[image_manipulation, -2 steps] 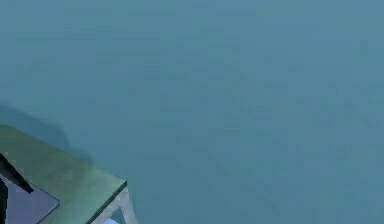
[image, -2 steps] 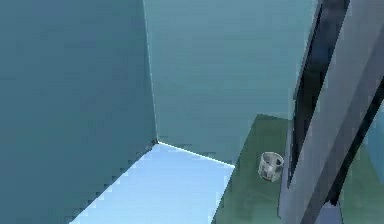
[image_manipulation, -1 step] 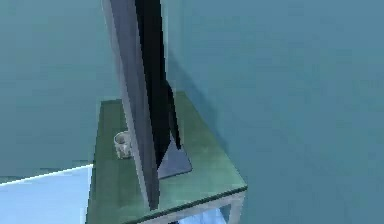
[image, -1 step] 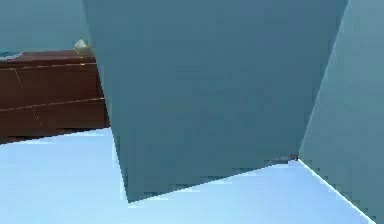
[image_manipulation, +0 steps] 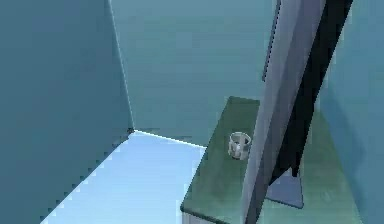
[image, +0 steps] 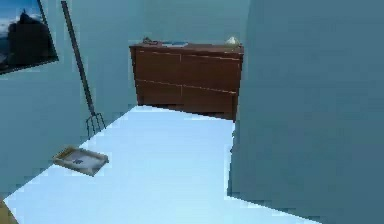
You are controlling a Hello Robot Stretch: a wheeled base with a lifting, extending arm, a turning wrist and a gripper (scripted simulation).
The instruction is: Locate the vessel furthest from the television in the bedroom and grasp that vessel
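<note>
A small clear glass vessel [image_manipulation: 239,146] stands on a dark green tabletop [image_manipulation: 215,185] in the arm side view. Right beside it rises a thin flat television [image_manipulation: 300,90], seen nearly edge-on, with its foot [image_manipulation: 287,190] resting on the same top. In the forward view a brown dresser [image: 187,80] stands against the far wall, with a small pale thing [image: 232,41] at its top's right end and low flat things [image: 160,43] at the left end.
A long-handled fork [image: 82,70] leans on the forward view's left wall to the right of a framed picture [image: 24,35]. A flat tray-like thing [image: 81,160] lies on the pale floor [image: 150,165]. A teal wall [image: 310,110] stands close at the right.
</note>
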